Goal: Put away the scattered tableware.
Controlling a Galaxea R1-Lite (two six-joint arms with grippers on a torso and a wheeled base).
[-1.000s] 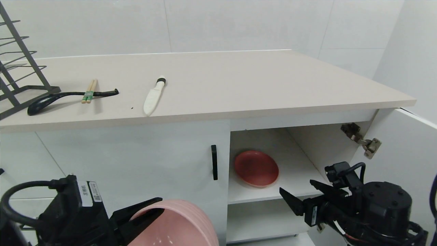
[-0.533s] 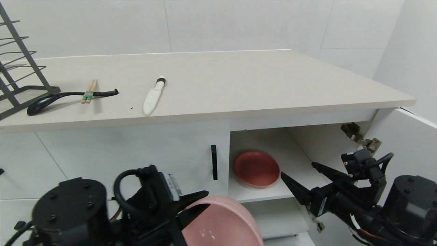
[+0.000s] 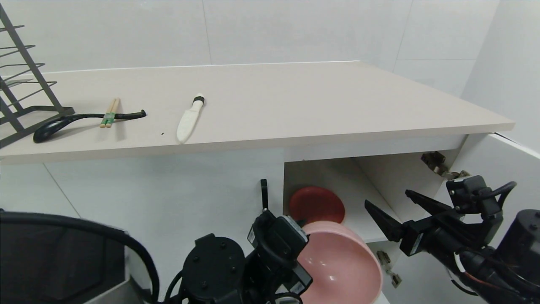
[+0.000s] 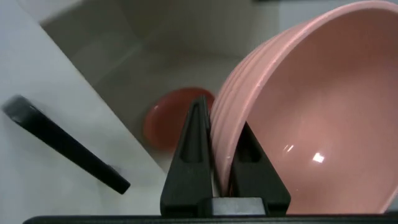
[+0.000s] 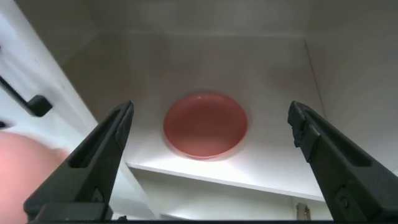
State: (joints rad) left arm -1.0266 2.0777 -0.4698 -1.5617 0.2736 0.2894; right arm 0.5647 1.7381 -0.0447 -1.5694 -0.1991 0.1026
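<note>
Bowl (image 4: 311,124) gripped by its rim in the left gripper (image 4: 222,118), one finger outside the wall and one inside, nearly closed on it; it hangs tilted just before the open cupboard, close to the front edge of the shelf (image 3: 363,221). Right gripper (image 3: 387,198) is spread wide with nothing in it, in front of the opening, toward the open door (image 3: 498,160).

The step looks like setting the bowl inside; best to raise it over the shelf edge first, level it, then carry it straight in and lower it before letting go, since a rim pinch may let it swing.

The plate (image 5: 205,124) takes the shelf's left front; bare shelf lies to its right and behind, so the bowl goes there or onto the plate. The closed door with its handle (image 3: 264,194) bounds the left; the counter's underside is low overhead; the hinge (image 3: 438,166) juts on the right; the right gripper should keep out of the way.
</note>
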